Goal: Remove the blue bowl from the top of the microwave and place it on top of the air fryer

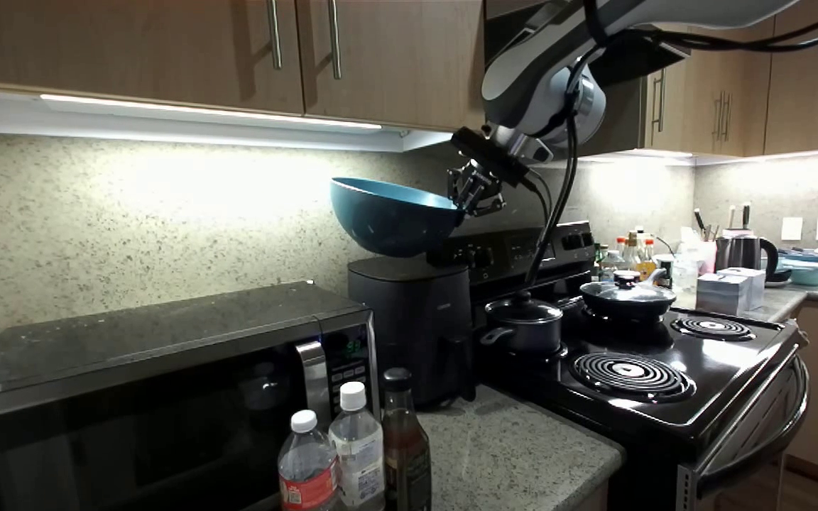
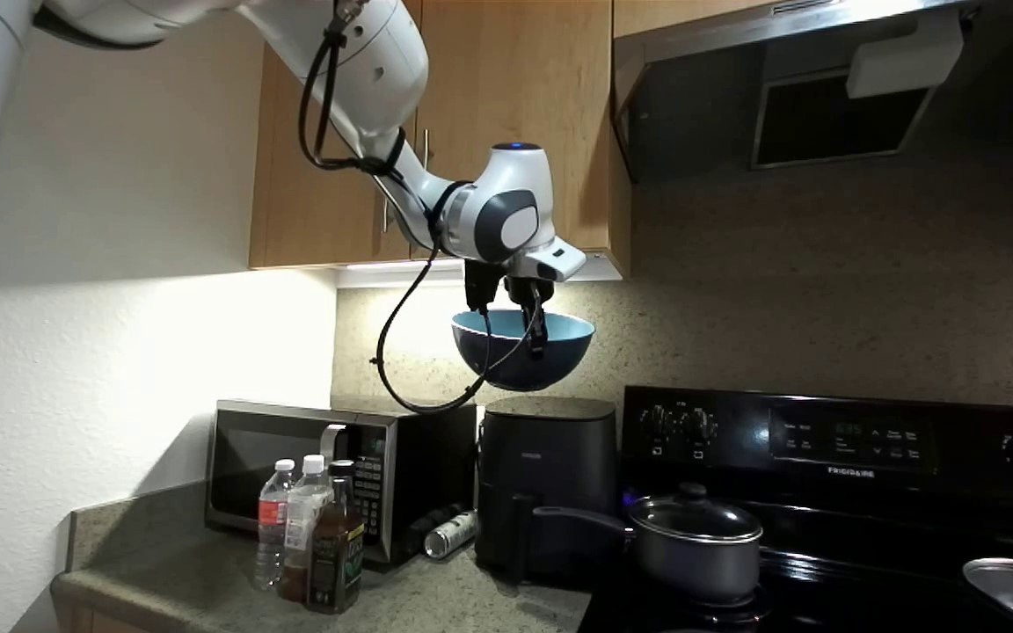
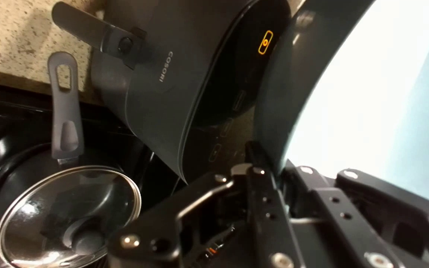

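The blue bowl (image 1: 395,223) is in the air above the air fryer (image 1: 409,333), seen in both exterior views, with bowl (image 2: 515,359) and air fryer (image 2: 550,466). A thin gap shows between the bowl's base and the fryer's top. The bowl tilts slightly down toward the gripper side. My gripper (image 1: 461,206) is shut on the bowl's rim; it also shows in an exterior view (image 2: 535,334). In the wrist view the jaws (image 3: 274,160) pinch the bowl's wall (image 3: 307,63), beside the fryer's front (image 3: 162,93). The microwave (image 1: 167,319) stands beside the fryer with nothing on its top.
Several bottles (image 1: 352,440) stand in front of the microwave. A can (image 2: 451,534) lies between microwave and fryer. A lidded pot (image 1: 522,323) stands on the stove (image 1: 664,419) beside the fryer. Upper cabinets (image 1: 395,64) hang above the bowl.
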